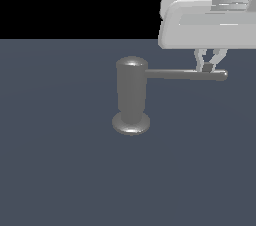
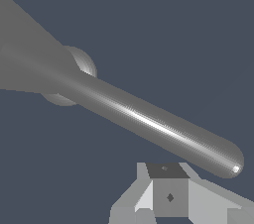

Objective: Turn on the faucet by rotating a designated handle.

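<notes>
**Fingers at the handle's outer end, ready to push it round**

Taking the faucet point(image 1: 131, 97) as the landmark and reading across the exterior view from its left: the faucet stands upright on the dark bench point(image 1: 60, 170), a grey cylinder with a domed top and a flared disc base. It sits at about the picture's middle, with bare bench all round it.

From the upper part of the faucet the handle point(image 1: 185, 74) runs out level toward the exterior view's right, a slim rod with a rounded tip. In the wrist view the same rod point(image 2: 149, 121) crosses the picture at a slant, its tip catching a highlight, and the faucet's disc base shows behind it.

Farthest from the faucet, near the handle's tip, the gripper point(image 1: 210, 63) comes down from the pale arm body above. Its fingers point(image 1: 200, 60) stand apart, splayed a little, with the tips at about the height of the rod's top. A dark pad sits right against the rod in the exterior view, though whether it truly touches I cannot tell; the wrist view shows a finger beside the rod rather than closed around it.

The placement looks deliberate: working far from the faucet gives the longest lever, so a sideways push there should swing the handle about the upright body most easily. Nothing is clamped, which suits a shove rather than a grasp.
</notes>
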Motion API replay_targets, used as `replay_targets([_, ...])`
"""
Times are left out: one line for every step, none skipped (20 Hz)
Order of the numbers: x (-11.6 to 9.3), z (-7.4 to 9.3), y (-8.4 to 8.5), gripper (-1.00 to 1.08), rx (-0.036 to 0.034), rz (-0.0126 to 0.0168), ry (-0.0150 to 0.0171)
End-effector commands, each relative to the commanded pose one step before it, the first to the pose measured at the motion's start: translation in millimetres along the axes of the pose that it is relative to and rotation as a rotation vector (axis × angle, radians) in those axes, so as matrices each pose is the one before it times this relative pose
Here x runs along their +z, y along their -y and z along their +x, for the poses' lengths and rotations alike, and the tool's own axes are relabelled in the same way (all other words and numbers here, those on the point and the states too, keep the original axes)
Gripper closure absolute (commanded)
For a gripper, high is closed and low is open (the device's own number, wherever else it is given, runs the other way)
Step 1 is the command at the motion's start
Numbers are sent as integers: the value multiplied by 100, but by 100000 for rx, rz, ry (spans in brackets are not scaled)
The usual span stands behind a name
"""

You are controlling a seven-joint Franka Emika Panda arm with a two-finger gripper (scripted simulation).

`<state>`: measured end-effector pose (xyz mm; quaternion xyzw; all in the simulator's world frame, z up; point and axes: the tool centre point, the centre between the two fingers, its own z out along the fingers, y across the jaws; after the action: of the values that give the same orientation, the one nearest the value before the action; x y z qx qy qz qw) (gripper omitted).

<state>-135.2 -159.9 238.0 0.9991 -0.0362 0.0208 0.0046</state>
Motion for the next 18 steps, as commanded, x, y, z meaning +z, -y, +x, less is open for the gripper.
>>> replay_targets([978,306,-476,108,-9,264,2003])
replay_targets([49,245,-229,108,62,23,111])
replay_targets([41,242,-223,108,53,20,94])
replay_targets([41,241,-223,108,53,20,94])
replay_targets([41,241,-223,108,53,20,94])
replay_targets([41,240,-222,108,53,20,94])
replay_targets([41,240,-222,108,53,20,94])
replay_targets([49,242,-226,108,62,24,111])
replay_targets([36,238,-218,108,47,18,84])
replay_targets([41,239,-220,108,53,21,93])
replay_targets([40,238,-220,108,53,21,93])
replay_targets([49,240,-224,108,62,25,110])
replay_targets([35,236,-215,108,47,19,83])
replay_targets([40,237,-218,108,53,21,93])
replay_targets([40,236,-217,108,53,21,93])
replay_targets([40,235,-217,108,53,22,93])
replay_targets([40,235,-216,108,53,22,93])
replay_targets([39,234,-216,108,53,22,93])
